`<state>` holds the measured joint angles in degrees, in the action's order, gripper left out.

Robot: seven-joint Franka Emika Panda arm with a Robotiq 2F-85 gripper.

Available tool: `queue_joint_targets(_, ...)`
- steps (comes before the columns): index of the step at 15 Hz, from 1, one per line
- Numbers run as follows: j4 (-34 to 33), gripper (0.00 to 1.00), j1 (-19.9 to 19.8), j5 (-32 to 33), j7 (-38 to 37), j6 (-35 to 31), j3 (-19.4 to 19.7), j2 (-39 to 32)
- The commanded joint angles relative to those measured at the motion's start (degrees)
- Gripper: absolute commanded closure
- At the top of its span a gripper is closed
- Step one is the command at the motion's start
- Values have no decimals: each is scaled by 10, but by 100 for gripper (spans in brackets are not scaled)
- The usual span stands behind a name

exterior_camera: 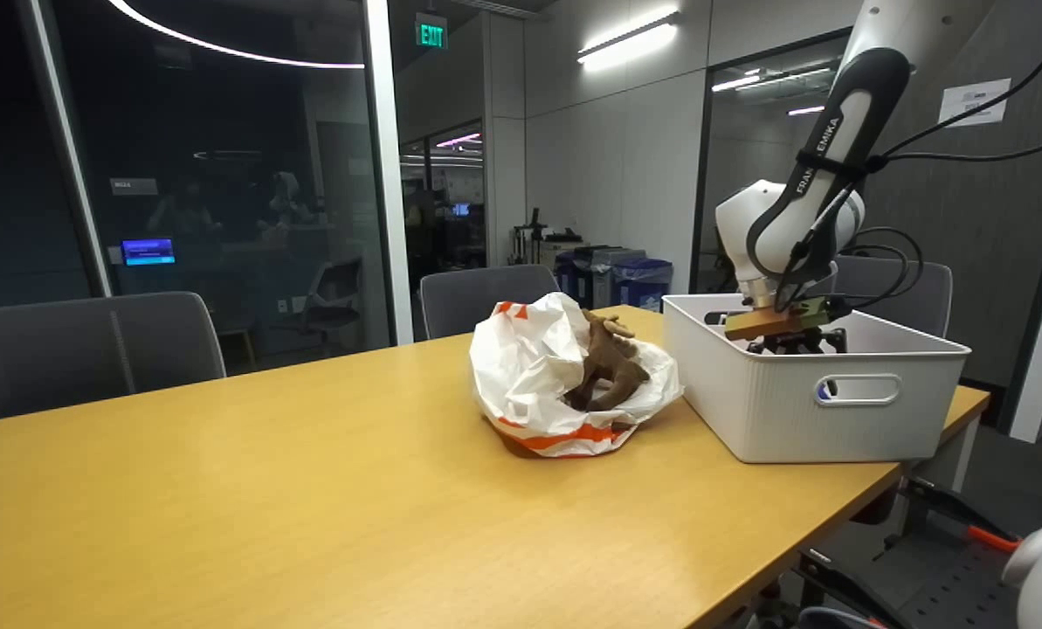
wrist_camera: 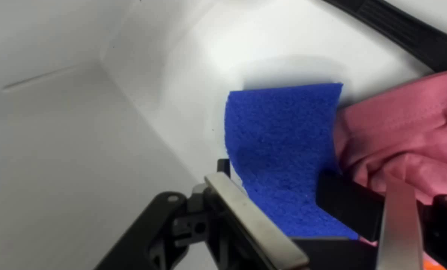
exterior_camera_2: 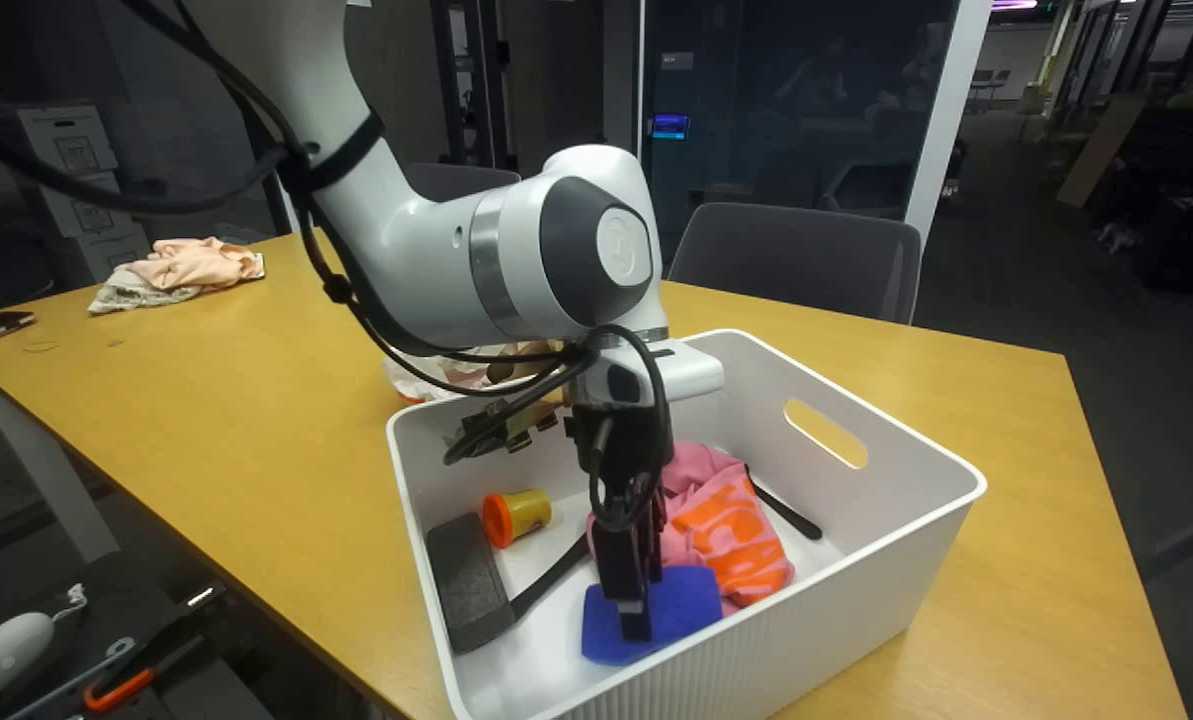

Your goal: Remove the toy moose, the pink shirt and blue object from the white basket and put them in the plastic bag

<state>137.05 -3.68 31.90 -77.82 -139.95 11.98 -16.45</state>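
Inside the white basket [exterior_camera_2: 806,630], the gripper [wrist_camera: 283,183] was pointed down, fingers [wrist_camera: 349,202] spread apart, with the blue object [wrist_camera: 283,135] framed between them. In the wrist view one finger was overlapped with the object's edge; whether it was pressed there couldn't be told. The blue object was laid on the basket floor, right up against the pink shirt [exterior_camera_2: 721,530], which was bunched up, orange print exposed. Near the wall a dark block [exterior_camera_2: 466,580] was set, its black handle [exterior_camera_2: 556,573] run toward the shirt. A yellow tub [exterior_camera_2: 529,512] with orange lid [exterior_camera_2: 497,521] was tipped on its side near the block. Past the shirt, a black bar [exterior_camera_2: 794,517] was partly exposed.

Outside, the plastic bag [exterior_camera: 529,376] was parked on the table [exterior_camera: 311,489] just beside the basket, toy moose [exterior_camera: 612,362] seated in the bag's mouth. Farther off on the table, a peach cloth [exterior_camera_2: 196,262] was heaped on a patterned cloth [exterior_camera_2: 141,292]. Dark grey chairs [exterior_camera: 136,349] were parked around the table.
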Motion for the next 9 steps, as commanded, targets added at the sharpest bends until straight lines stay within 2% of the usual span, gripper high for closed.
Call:
queue_joint_targets(1, 7, 68, -3, -29, 16, -22, 10, -9)
queue_joint_targets(3, 6, 32, -4, -42, 25, -21, 13, -13)
queue_joint_targets(4, 6, 32, -4, -43, 32, -20, 14, -15)
queue_joint_targets(5, 6, 27, -4, -46, 37, -21, 15, -14)
queue_joint_targets(8, 24, 5, -8, -47, 58, -47, 23, 0)
queue_joint_targets(9, 27, 1, -8, -46, 62, -57, 25, 1)
